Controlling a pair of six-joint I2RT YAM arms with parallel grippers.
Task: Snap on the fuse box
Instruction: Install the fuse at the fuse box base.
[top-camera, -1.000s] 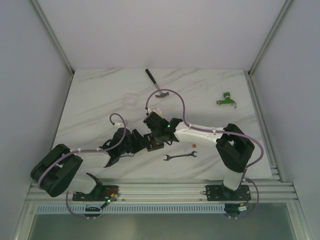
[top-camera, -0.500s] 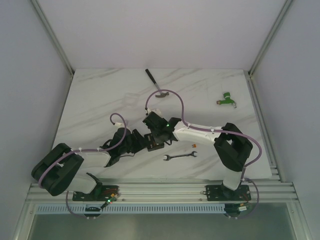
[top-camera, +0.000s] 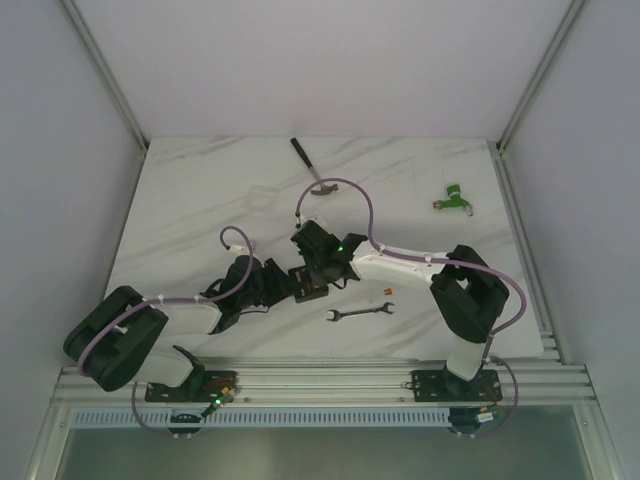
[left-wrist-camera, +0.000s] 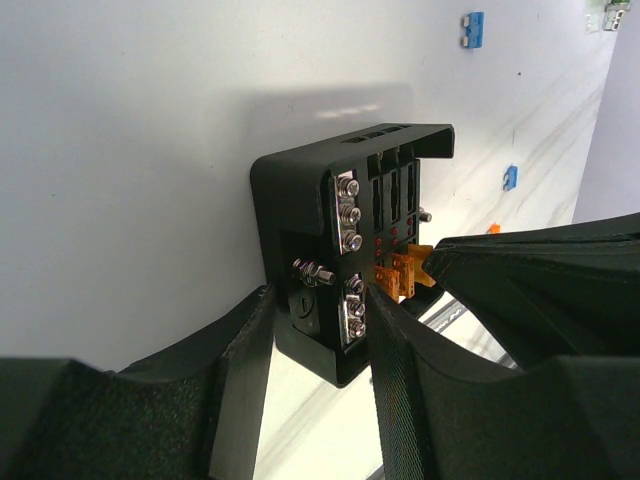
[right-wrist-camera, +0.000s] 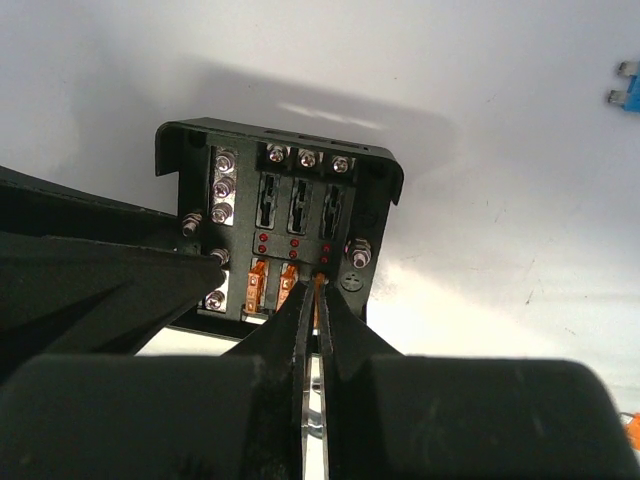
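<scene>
The fuse box (top-camera: 308, 285) is a small black box lying open-faced on the table. In the left wrist view the fuse box (left-wrist-camera: 340, 230) shows silver screws and orange fuses. My left gripper (left-wrist-camera: 320, 300) is shut on its near corner, one finger on each side. In the right wrist view the fuse box (right-wrist-camera: 285, 225) holds two orange fuses in its lower row, with three empty slots above them. My right gripper (right-wrist-camera: 318, 285) is shut on a third orange fuse (right-wrist-camera: 321, 272), held at the lower right slot. From above, my right gripper (top-camera: 313, 268) is over the box and my left gripper (top-camera: 287, 284) is at its left side.
A silver wrench (top-camera: 360, 313) and a loose orange fuse (top-camera: 389, 291) lie right of the box. A hammer (top-camera: 312, 172) and a clear square piece (top-camera: 262, 197) lie farther back. A green tool (top-camera: 455, 197) lies at the far right. Loose blue fuses (left-wrist-camera: 472, 28) lie on the table.
My right wrist has shifted slightly to the right over the box. The left arm and the fuse box have not moved.
</scene>
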